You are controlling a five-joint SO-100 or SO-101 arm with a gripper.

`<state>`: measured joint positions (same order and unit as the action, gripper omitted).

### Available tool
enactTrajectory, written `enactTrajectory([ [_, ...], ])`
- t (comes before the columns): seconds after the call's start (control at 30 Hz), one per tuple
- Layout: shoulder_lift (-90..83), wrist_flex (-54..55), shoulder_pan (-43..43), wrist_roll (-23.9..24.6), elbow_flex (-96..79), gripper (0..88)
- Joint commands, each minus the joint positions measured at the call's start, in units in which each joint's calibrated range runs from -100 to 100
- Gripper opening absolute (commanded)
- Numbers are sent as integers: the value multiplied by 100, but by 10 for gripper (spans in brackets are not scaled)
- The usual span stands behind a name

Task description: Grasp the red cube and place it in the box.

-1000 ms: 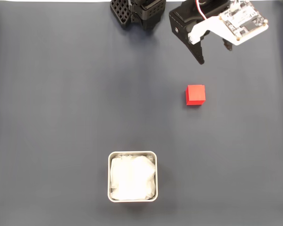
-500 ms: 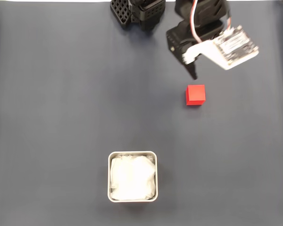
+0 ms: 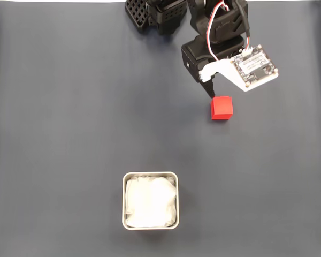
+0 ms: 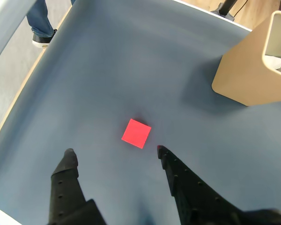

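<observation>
The red cube lies on the dark grey mat, right of centre in the fixed view. My gripper hovers just above it in that view, one dark fingertip near the cube's upper left corner and the other under the white circuit board. In the wrist view the gripper is open, with the red cube just beyond the gap between the fingers, touching neither. The box, grey-rimmed with white lining, stands at the lower centre, well apart from the cube. It looks tan in the wrist view, where the box is at the upper right.
The arm's black base stands at the top edge of the mat. In the wrist view the mat's edge curves along the left, and a person's shoe and jeans leg stand on the floor beyond it.
The gripper has swung down and leftward in the fixed view, from the top right edge to just above the cube. Cube and box have not moved.
</observation>
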<state>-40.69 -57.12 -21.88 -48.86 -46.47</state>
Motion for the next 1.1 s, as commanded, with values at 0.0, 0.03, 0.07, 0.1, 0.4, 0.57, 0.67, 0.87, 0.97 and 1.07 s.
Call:
enactTrajectory([
  [0.0,39,212,8,-59,-33,400],
  [0.03,65,228,8,-59,-42,401],
  [0.07,82,261,8,-63,-61,401],
  [0.1,126,319,8,-68,-79,402],
  [0.4,360,646,-6,-88,-234,404],
  [0.57,533,802,-6,-88,-271,404],
  [0.67,663,892,1,-93,-271,405],
  [0.87,828,1073,-20,-93,-380,407],
  [0.97,880,1196,-20,-103,-471,408],
  [1.07,949,1302,-13,-112,-535,408],
])
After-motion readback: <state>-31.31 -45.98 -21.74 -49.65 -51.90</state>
